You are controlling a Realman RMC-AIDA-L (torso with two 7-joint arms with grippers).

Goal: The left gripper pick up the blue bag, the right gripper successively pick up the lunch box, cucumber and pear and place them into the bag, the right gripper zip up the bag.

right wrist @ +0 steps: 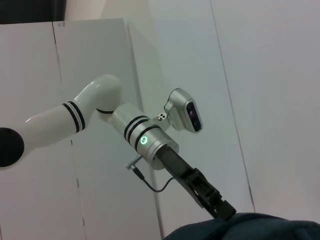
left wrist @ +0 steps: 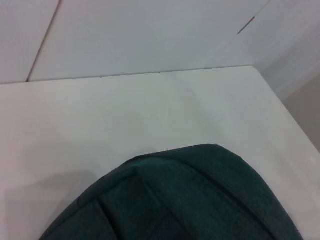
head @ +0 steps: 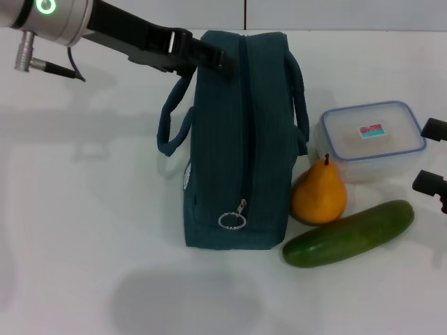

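The blue bag (head: pixel 237 139) stands on the white table with its zipper closed and the ring pull (head: pixel 232 220) at the near end. My left gripper (head: pixel 213 57) rests against the bag's far top corner; the left wrist view shows that teal top (left wrist: pixel 190 200). The lunch box (head: pixel 372 138) lies to the right of the bag. In front of it the pear (head: pixel 319 194) stands upright, and the cucumber (head: pixel 349 233) lies nearest me. My right gripper (head: pixel 431 156) is open at the right edge, beside the lunch box, holding nothing.
The bag's two loop handles (head: pixel 171 125) hang down its sides. In the right wrist view the left arm (right wrist: pixel 150 142) reaches down onto the bag (right wrist: pixel 250 227) in front of white wall panels. Bare table lies left of and in front of the bag.
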